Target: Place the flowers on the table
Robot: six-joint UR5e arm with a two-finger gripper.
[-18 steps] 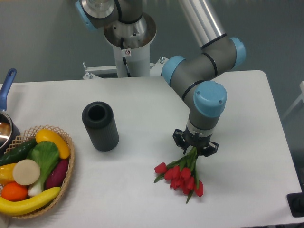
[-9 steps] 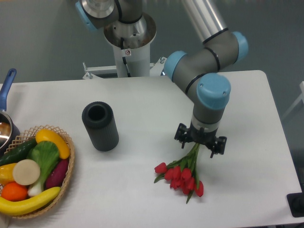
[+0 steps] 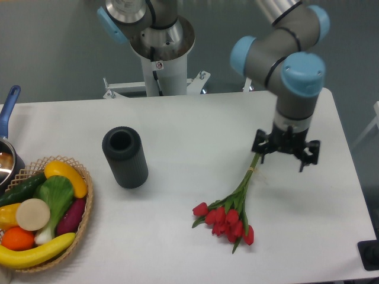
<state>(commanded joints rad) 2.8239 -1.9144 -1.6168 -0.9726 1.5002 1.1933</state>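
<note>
The flowers [image 3: 226, 216], a bunch of red tulips with long green stems, lie flat on the white table [image 3: 177, 130] at the front middle, heads toward the front, stem ends pointing up and right. My gripper [image 3: 286, 158] is open and empty. It hangs above the table just right of the stem ends, apart from them.
A black cylindrical vase [image 3: 125, 157] stands upright left of centre. A wicker basket [image 3: 86, 204] with fake fruit and vegetables sits at the front left. A pot with a blue handle [image 3: 9, 106] is at the left edge. The robot base [image 3: 160, 53] is at the back.
My gripper has let go of the stems and moved up and to the right, away from them. The flowers stay lying on the table.
</note>
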